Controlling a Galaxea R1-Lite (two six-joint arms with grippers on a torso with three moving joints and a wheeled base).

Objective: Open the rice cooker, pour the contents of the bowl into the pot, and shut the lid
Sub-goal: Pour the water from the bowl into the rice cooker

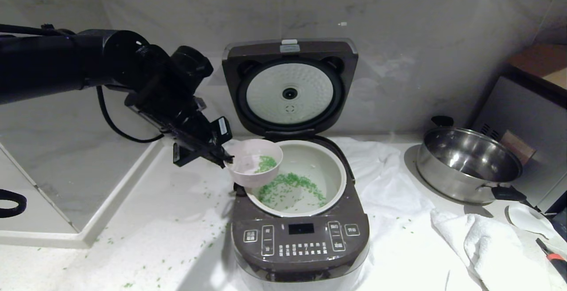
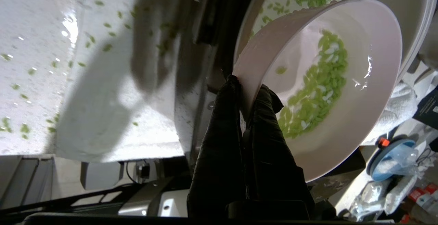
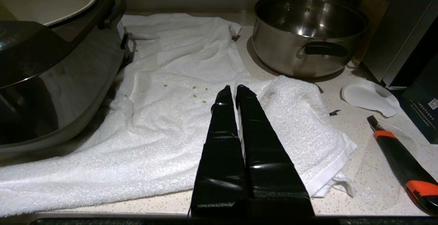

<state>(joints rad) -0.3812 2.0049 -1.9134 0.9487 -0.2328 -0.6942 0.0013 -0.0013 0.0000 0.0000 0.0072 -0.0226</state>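
The rice cooker (image 1: 301, 242) stands at the counter's middle with its lid (image 1: 290, 89) swung up, white dimpled plate facing me. Green grains (image 1: 292, 187) lie scattered in the pot (image 1: 323, 167). My left gripper (image 1: 223, 156) is shut on the rim of the pale pink bowl (image 1: 248, 173), which hangs tilted over the pot's left edge. In the left wrist view the bowl (image 2: 359, 115) still holds wet green grains (image 2: 318, 88), with one finger on each side of its wall at my gripper (image 2: 247, 87). My right gripper (image 3: 235, 88) is shut and empty over a white towel.
A white towel (image 1: 398, 220) spreads under and right of the cooker. A shiny steel pan (image 1: 469, 164) with black handles stands at the right. An orange-and-black knife (image 3: 403, 160) lies near the right edge. Green grains are spilled on the counter (image 1: 168, 229) left of the cooker.
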